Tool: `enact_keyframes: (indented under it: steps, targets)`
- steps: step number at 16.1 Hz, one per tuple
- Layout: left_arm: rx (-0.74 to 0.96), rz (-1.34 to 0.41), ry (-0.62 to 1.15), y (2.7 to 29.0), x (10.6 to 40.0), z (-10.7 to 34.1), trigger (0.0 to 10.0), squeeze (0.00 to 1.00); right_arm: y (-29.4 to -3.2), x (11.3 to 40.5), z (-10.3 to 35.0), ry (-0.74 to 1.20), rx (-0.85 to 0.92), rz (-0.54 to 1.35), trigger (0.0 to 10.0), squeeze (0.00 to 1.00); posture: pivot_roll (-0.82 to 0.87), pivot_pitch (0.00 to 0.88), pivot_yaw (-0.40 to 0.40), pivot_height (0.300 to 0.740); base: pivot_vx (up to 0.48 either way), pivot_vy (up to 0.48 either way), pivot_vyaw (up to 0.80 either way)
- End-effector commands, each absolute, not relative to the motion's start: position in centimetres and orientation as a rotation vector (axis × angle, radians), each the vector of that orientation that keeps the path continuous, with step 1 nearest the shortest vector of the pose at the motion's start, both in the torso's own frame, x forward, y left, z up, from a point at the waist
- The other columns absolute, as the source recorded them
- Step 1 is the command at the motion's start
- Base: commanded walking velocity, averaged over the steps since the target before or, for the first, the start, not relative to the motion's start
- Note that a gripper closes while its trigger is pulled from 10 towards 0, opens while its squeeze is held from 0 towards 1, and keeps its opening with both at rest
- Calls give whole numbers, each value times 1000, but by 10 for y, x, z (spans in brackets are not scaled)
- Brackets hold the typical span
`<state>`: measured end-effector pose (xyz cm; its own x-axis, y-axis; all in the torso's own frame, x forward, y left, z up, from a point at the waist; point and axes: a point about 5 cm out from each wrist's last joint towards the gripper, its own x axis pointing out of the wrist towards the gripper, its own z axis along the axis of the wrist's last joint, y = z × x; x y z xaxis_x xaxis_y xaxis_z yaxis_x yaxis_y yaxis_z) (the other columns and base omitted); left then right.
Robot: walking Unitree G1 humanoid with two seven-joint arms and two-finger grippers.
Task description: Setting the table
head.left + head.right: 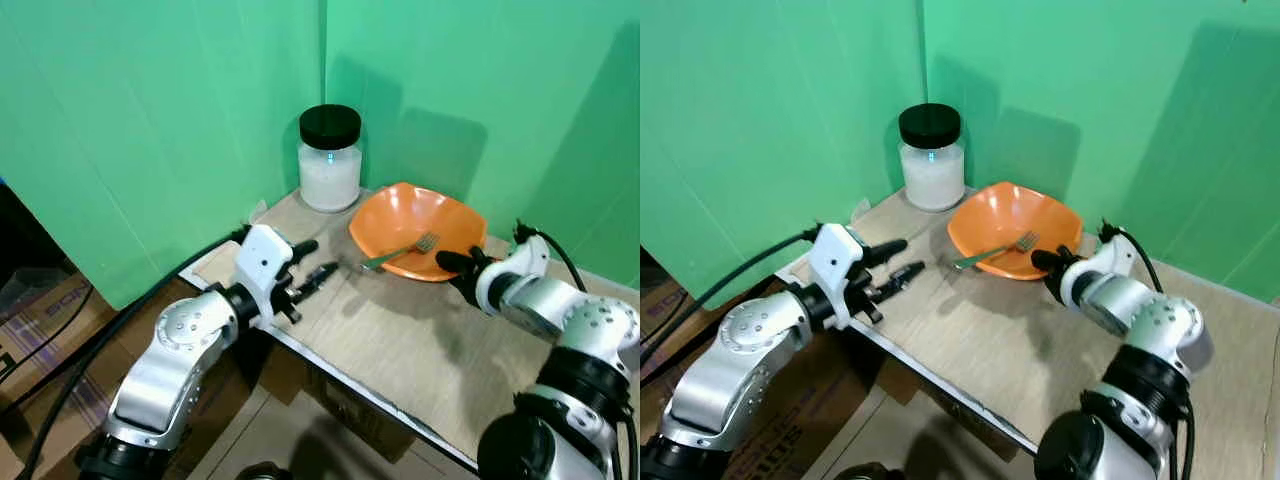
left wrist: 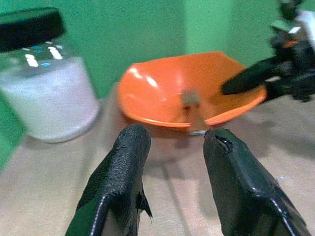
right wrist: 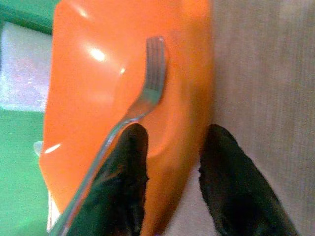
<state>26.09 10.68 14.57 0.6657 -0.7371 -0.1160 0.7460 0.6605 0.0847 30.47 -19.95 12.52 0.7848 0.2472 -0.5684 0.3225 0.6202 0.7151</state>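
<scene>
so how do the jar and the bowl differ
The jar is tall, clear glass with a black lid on and full of something white; the bowl is low, wide, orange and open. The jar stands alone in the corner, while the bowl has a fork leaning across its rim and the right gripper straddling its edge. Both sit upright on the table.

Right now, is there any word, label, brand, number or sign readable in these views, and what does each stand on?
No text can be read, except some partly legible letters on the cardboard box at the lower left, off the table.
Jar: black lid, white contents, no label facing the camera.
Orange bowl and fork: no marks to make out.
Left gripper and right gripper: no lettering visible on their casings.
Green backdrop and table: plain, no sign.
</scene>
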Motion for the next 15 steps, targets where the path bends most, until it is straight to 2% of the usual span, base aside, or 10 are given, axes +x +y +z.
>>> enact_keyframes:
  steps: [1,3,5,12,15]
  targets:
    - [114,-878,66,103,259,150,10000,0,-198,307,126,686,935,-45,0,0,24,0,38,740,0,0,0]
    - [34,-975,83,96,255,153,10000,0,-195,308,125,685,942,-48,0,0,23,0,38,740,0,0,0]
    - [24,-1013,102,94,254,152,10000,0,-194,308,125,684,944,-46,0,0,21,0,40,740,0,0,0]
    - [61,-961,92,105,265,159,10000,0,-192,309,124,685,954,-59,0,0,20,0,38,740,0,0,0]
    - [104,-858,192,111,278,147,10000,0,-189,311,126,679,959,-61,0,0,22,0,36,740,0,0,0]
